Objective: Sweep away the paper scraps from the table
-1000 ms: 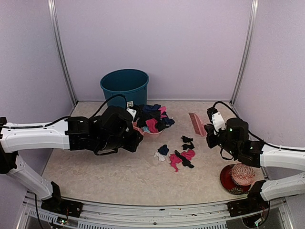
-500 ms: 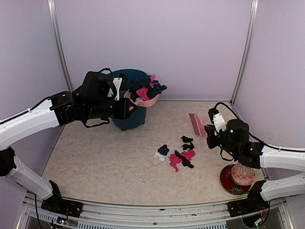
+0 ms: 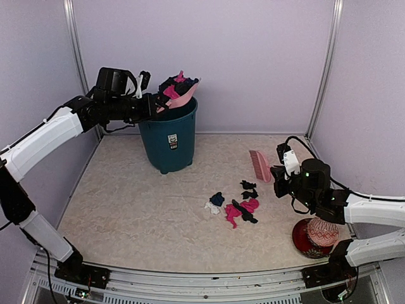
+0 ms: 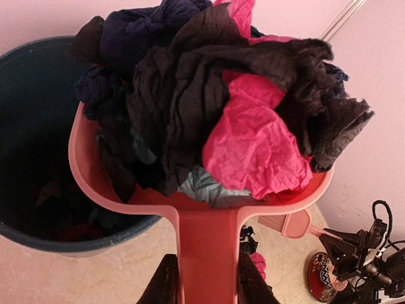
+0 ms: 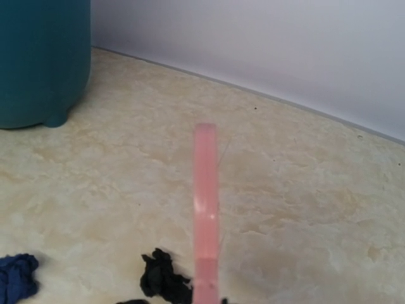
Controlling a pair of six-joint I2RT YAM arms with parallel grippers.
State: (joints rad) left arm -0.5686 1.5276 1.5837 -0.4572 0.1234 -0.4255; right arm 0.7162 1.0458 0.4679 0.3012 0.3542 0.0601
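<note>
My left gripper point(image 3: 149, 103) is shut on the handle of the pale pink dustpan point(image 3: 184, 95) and holds it tilted over the teal bin point(image 3: 169, 136). The pan is heaped with black, navy and magenta paper scraps point(image 4: 221, 107). In the left wrist view my black fingers point(image 4: 161, 286) flank the handle point(image 4: 209, 247). More paper scraps point(image 3: 234, 206) lie on the beige table point(image 3: 126, 209). My right gripper point(image 3: 279, 172) is shut on the pink brush point(image 3: 259, 163), low over the table. The brush shows edge-on in the right wrist view point(image 5: 205, 202), my fingers hidden, with a black scrap point(image 5: 163, 278) beside it.
A red patterned ball point(image 3: 319, 235) sits at the front right, by the right arm. The bin stands at the back left near the rear wall and holds some scraps point(image 4: 63, 209). A navy scrap point(image 5: 16, 278) lies left of the brush.
My left arm has lifted the loaded dustpan off the table, swung it back and left, and raised it over the bin, now tilted. The right arm and brush have stayed in place.
</note>
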